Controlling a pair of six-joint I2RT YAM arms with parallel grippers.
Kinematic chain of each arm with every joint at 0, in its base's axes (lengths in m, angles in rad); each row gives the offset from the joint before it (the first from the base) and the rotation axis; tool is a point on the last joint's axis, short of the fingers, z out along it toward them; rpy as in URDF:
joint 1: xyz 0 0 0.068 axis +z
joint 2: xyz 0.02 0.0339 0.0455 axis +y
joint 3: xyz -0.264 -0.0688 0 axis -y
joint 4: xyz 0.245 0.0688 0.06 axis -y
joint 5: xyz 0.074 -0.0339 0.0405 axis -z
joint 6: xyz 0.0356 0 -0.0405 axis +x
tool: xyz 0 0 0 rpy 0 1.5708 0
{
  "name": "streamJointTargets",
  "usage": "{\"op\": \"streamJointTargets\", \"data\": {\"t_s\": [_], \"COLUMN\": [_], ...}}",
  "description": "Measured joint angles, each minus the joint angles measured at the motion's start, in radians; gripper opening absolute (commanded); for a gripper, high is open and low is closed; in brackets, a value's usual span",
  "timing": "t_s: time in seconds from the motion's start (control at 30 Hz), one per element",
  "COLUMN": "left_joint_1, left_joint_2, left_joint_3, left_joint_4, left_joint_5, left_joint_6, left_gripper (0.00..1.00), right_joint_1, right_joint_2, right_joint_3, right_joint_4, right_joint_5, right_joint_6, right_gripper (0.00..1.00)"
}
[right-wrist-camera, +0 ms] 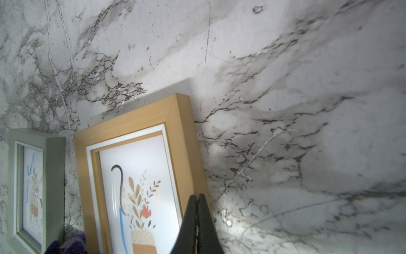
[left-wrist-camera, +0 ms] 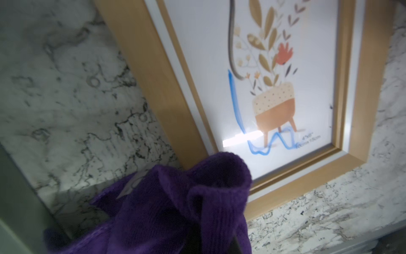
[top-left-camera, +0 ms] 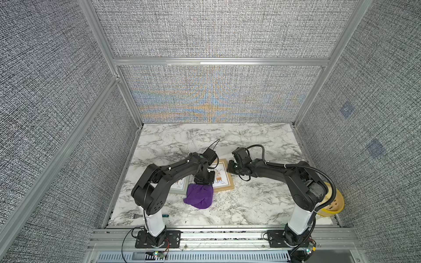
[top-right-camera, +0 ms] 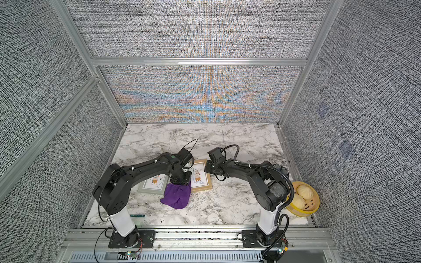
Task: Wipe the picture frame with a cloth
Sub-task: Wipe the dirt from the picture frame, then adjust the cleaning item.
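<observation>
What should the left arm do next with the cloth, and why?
Probably sweep the cloth over the blue scribble on the wooden frame: the left gripper holds it bunched beside that frame's corner, and the shut right gripper sits at its edge.

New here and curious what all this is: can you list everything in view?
table: one, white-grey marble, under everything
wooden frame: one, tan, mid-table
grey-green frame: one, grey-green, on its left
cloth: one, deep purple, between the frames' near ends
fork: one, silver, near-left corner
thin stick: one, teal, right of fork
basket: one, yellow, near-right corner
buns: two seen, pale, inside basket
left claw: one, black, shut on cloth
right claw: one, black, shut, at wooden frame's edge
</observation>
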Motion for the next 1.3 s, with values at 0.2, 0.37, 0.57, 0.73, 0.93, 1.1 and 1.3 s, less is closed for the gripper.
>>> {"op": "streamJointTargets", "data": {"t_s": [0.2,0.37,0.57,0.73,0.93,1.1,1.3], "left_joint_1": [0.054,0.126,0.134,0.137,0.137,0.137,0.137], "left_joint_2": [0.090,0.141,0.069,-0.018,-0.094,-0.095,-0.031], "left_joint_3": [0.135,0.274,0.472,0.574,0.527,0.505,0.501], "left_joint_4": [-0.028,-0.044,-0.100,-0.133,-0.047,0.093,0.267], "left_joint_5": [-0.082,-0.156,-0.177,-0.180,-0.121,-0.014,0.160], "left_joint_6": [0.044,0.095,0.148,0.163,0.154,0.068,-0.103], "left_gripper": [0.00,0.00,0.00,0.00,0.00,0.00,0.00], "right_joint_1": [0.000,0.000,0.001,-0.013,-0.077,-0.125,-0.140], "right_joint_2": [0.000,-0.010,-0.087,-0.228,-0.396,-0.480,-0.535], "right_joint_3": [-0.001,-0.005,0.013,0.100,0.105,0.009,-0.087], "right_joint_4": [0.002,0.006,-0.161,-0.315,-0.288,-0.153,0.110], "right_joint_5": [-0.002,-0.002,-0.023,-0.056,-0.145,-0.280,-0.442], "right_joint_6": [-0.010,-0.027,-0.068,-0.126,-0.185,-0.226,-0.223], "right_gripper": [0.05,0.05,0.24,0.46,0.57,0.77,0.91]}}
